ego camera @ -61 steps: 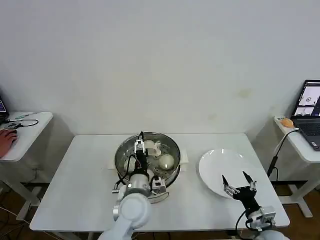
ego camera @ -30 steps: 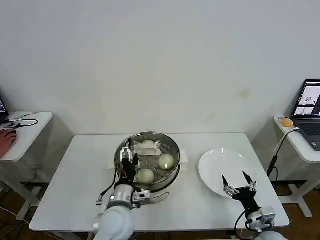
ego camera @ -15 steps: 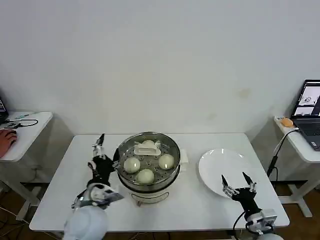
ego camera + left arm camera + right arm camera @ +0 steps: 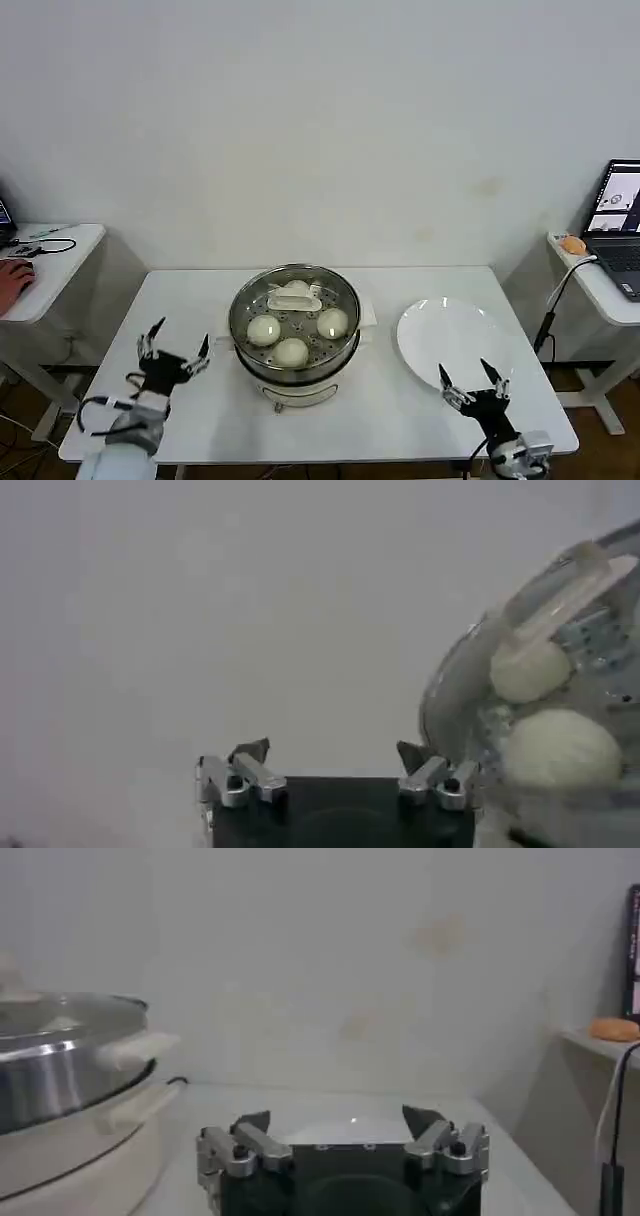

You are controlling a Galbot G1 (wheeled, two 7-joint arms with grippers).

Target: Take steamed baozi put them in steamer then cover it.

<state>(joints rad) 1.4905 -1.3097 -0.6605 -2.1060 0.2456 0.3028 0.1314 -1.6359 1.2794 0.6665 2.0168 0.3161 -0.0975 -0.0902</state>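
Plain white rectangular worktop [image 4: 420,410] against a bare off-white wall, small side desks to either flank, an open laptop [image 4: 622,215] on the right-hand one. Round shiny stainless-steel steamer [image 4: 294,325] at mid-worktop on its pale base, topped by the clear glass cover [image 4: 296,296] with metal rim and whitish centre handle. Inside, under the glass, small round off-white steamed baozi [image 4: 291,351]: three plainly seen, a fourth hard to tell beneath the handle. Flat round white plate [image 4: 448,345] just right of the steamer, bare, near the worktop's right edge. Left end effector [image 4: 172,352] high over the front-left stretch of worktop, near the steamer but apart from it, fingers spread wide, nothing held. Right end effector [image 4: 473,385] at the plate's front rim, close to the front edge, fingers likewise wide and empty. Open surface along the left side and behind the steamer.
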